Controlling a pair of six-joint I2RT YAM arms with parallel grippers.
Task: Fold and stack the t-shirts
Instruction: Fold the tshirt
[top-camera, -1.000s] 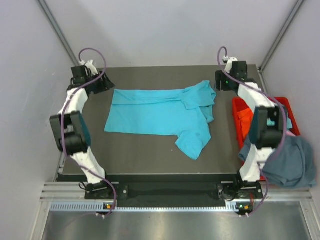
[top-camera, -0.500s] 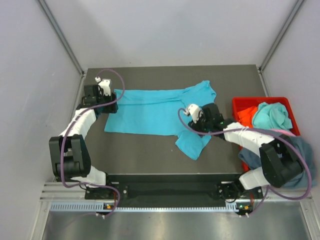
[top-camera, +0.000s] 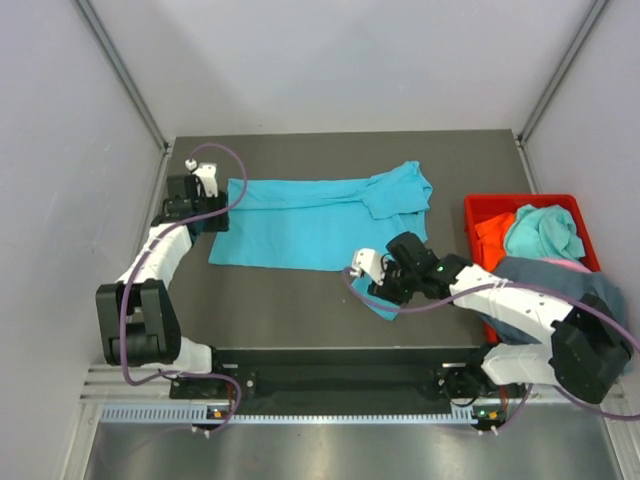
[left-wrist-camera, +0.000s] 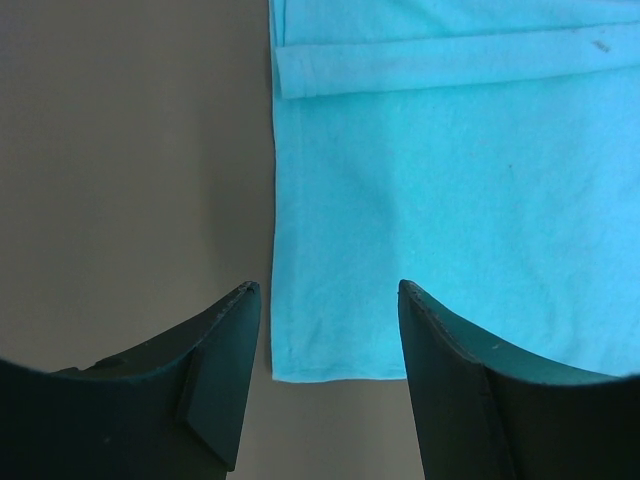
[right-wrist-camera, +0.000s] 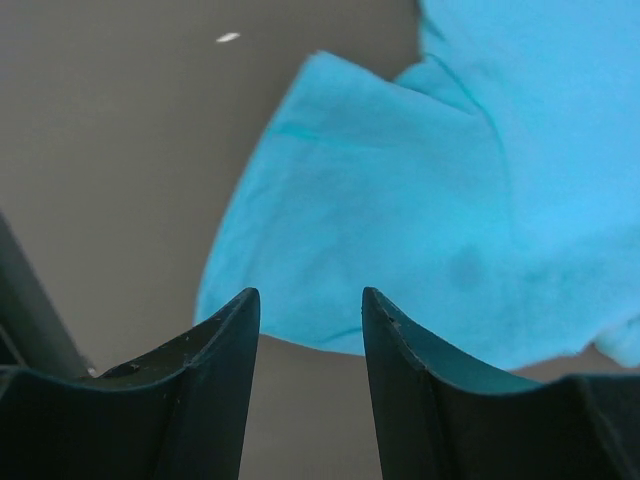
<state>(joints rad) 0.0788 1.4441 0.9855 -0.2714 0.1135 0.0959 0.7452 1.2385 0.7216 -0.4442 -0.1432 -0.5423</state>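
Left gripper (left-wrist-camera: 327, 288) and right gripper (right-wrist-camera: 310, 293) spread, we are eyeing the nine-o'clock hem corner (left-wrist-camera: 290, 365) and five-o'clock sleeve (right-wrist-camera: 350, 200) of the limp turquoise t-shirt (top-camera: 300, 220) for pinching.

Spread flat, far edge folded over in a band: bright turquoise t-shirt (top-camera: 300, 220), hem corner between and just ahead of the left gripper (left-wrist-camera: 325, 290), loose sleeve under the right gripper (right-wrist-camera: 305, 295). Heaped well right of that gripper: orange t-shirt (top-camera: 487, 235), crumpled turquoise t-shirt (top-camera: 545, 230), draped slate blue-grey t-shirt (top-camera: 545, 295), sliver of pinkish t-shirt (top-camera: 572, 265).
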